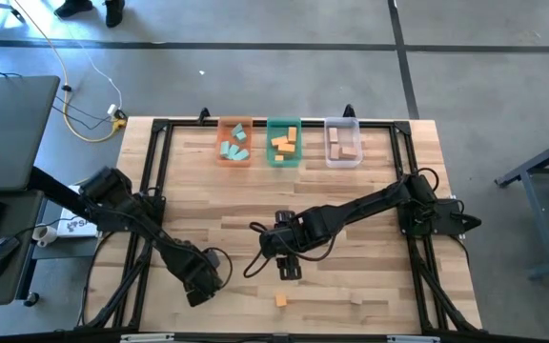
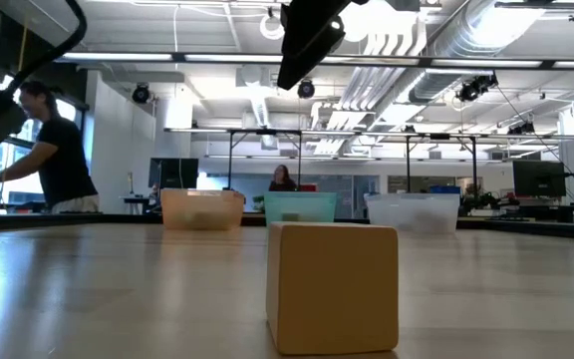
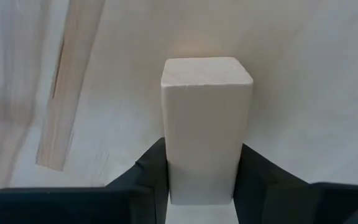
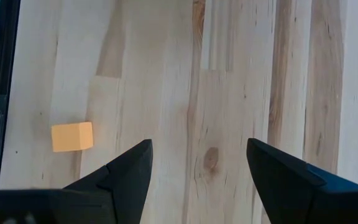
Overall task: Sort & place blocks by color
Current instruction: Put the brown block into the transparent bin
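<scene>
Tan wooden block [image 3: 205,124] clamped between left gripper [image 3: 201,180] fingers, low over the table [image 1: 370,200]. Right gripper [image 4: 197,171] spread open, empty, near an orange block [image 4: 72,136].

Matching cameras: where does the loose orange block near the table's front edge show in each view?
High: orange block near the front edge, centre.
Low: a close-up block; cannot tell if this one.
Left wrist: not in it; left pincer grips a tan block.
Right wrist: orange block beyond the open right pincer.
Landmark: right pincer, near the block.
</scene>
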Robot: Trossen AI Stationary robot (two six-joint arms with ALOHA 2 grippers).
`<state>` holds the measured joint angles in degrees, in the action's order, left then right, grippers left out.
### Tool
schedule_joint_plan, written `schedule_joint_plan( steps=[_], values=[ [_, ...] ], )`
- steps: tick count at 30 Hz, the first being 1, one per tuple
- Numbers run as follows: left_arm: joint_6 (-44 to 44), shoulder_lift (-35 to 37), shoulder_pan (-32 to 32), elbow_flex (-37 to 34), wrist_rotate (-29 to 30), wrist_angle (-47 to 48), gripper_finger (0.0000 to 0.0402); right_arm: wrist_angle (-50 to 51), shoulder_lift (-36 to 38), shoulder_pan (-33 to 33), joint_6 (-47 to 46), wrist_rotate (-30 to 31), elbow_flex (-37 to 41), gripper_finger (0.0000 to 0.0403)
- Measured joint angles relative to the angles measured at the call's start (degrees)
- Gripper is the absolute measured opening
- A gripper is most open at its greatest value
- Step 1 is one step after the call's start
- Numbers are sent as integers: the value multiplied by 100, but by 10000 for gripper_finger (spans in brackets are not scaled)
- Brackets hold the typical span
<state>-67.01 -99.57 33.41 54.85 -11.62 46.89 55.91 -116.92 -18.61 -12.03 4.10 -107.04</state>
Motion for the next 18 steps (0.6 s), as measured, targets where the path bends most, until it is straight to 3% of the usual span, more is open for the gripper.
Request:
schedule_joint_plan(
  steps=[10,18],
  values=[
    [945,247,-150,0,23,-12,99,-356,0,99,40,-69,2,248],
    [1944,1129,-647,4,353,165,99,-390,0,368,117,-360,2,248]
  ],
)
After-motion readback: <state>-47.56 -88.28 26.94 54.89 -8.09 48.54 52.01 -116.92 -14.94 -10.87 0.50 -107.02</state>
